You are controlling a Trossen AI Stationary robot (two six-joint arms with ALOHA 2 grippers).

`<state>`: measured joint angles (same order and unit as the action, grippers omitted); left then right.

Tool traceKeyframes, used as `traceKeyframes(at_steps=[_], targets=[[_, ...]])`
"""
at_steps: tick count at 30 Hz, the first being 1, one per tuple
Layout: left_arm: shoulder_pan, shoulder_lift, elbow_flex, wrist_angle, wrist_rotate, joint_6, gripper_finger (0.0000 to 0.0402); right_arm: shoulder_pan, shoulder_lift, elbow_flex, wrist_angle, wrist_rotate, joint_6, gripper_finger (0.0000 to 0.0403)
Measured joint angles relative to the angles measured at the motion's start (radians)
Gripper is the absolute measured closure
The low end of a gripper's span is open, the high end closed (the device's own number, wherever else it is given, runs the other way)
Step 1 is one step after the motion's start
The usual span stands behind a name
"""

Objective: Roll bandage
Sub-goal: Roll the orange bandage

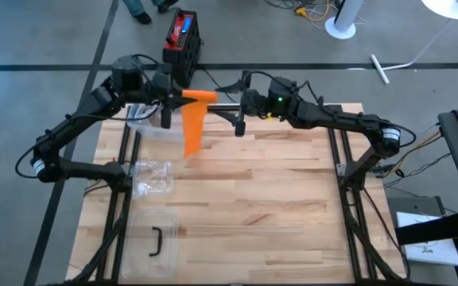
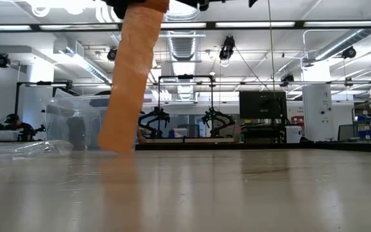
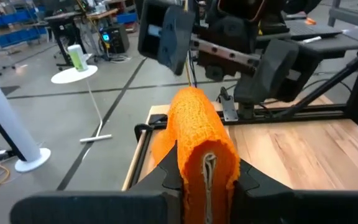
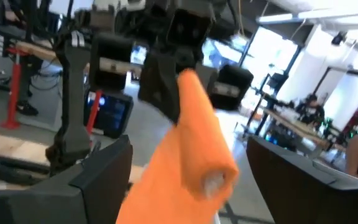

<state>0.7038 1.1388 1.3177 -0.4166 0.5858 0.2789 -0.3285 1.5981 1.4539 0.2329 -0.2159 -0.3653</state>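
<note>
The orange bandage [image 1: 199, 96] is a partly wound roll held high over the table's far left part, with my left gripper [image 1: 169, 99] shut on it. Its loose tail [image 1: 193, 131] hangs down from the roll. In the low view the tail [image 2: 131, 77] reaches down to about the table line; I cannot tell whether it touches the table. My right gripper [image 1: 233, 111] is open and faces the left one. Its two fingers stand on either side of the roll's free end [image 4: 213, 177] without touching it. My left gripper pinches the near end of the roll [image 3: 207, 168] between its two fingers. The fingers lie about level and come from the table's left, along the roll. The roll sticks out level toward the right gripper, lifted clear of the table, with its tail hanging slack below.
A clear plastic box [image 1: 145, 119] stands under the left gripper. A crumpled clear bag [image 1: 151, 179] and a clear lidded tub with a black handle [image 1: 153, 242] lie along the table's left side. The middle and right of the wooden table [image 1: 293, 206] are bare.
</note>
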Motion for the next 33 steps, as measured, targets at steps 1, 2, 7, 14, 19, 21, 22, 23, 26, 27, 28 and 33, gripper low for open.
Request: traceKeyframes(at_steps=[1,2,7,14,19,21,22,23,26,27,28,33], targets=[[-0.004,0.005,0.005,-0.003,0.000,0.006,0.0364,0.000,0.006,0.000,0.019,-0.002,0.006,0.0098],[-0.009,0.008,0.008,-0.009,-0.001,0.018,0.0364,-0.002,0.011,-0.001,0.026,-0.003,0.016,0.0101],[-0.030,0.022,0.034,-0.031,0.002,0.047,0.0362,-0.012,0.064,0.000,0.128,-0.046,0.059,0.0120],[-0.038,0.009,0.045,-0.050,0.002,0.125,0.0362,-0.023,0.080,0.000,0.173,-0.046,0.054,0.0183],[-0.038,0.015,0.045,-0.049,0.001,0.141,0.0361,-0.023,0.080,0.000,0.168,-0.047,0.024,0.0252],[-0.040,0.018,0.045,-0.041,0.004,0.149,0.0361,-0.024,0.080,0.000,0.169,-0.050,0.017,0.0277],[-0.040,0.019,0.045,-0.036,0.007,0.150,0.0361,-0.024,0.080,0.000,0.169,-0.050,0.009,0.0288],[-0.040,0.021,0.045,-0.033,0.013,0.150,0.0361,-0.024,0.082,0.000,0.170,-0.050,-0.001,0.0299],[-0.042,0.026,0.045,-0.028,0.015,0.150,0.0361,-0.024,0.083,0.000,0.169,-0.050,-0.023,0.0325],[-0.042,0.026,0.045,-0.028,0.015,0.150,0.0361,-0.024,0.083,0.000,0.167,-0.051,-0.033,0.0334],[-0.042,0.026,0.045,-0.028,0.015,0.150,0.0360,-0.024,0.083,0.000,0.165,-0.050,-0.048,0.0342],[-0.047,0.008,0.044,-0.045,-0.080,0.131,0.0331,-0.024,0.065,0.000,0.135,-0.045,-0.166,0.0371]])
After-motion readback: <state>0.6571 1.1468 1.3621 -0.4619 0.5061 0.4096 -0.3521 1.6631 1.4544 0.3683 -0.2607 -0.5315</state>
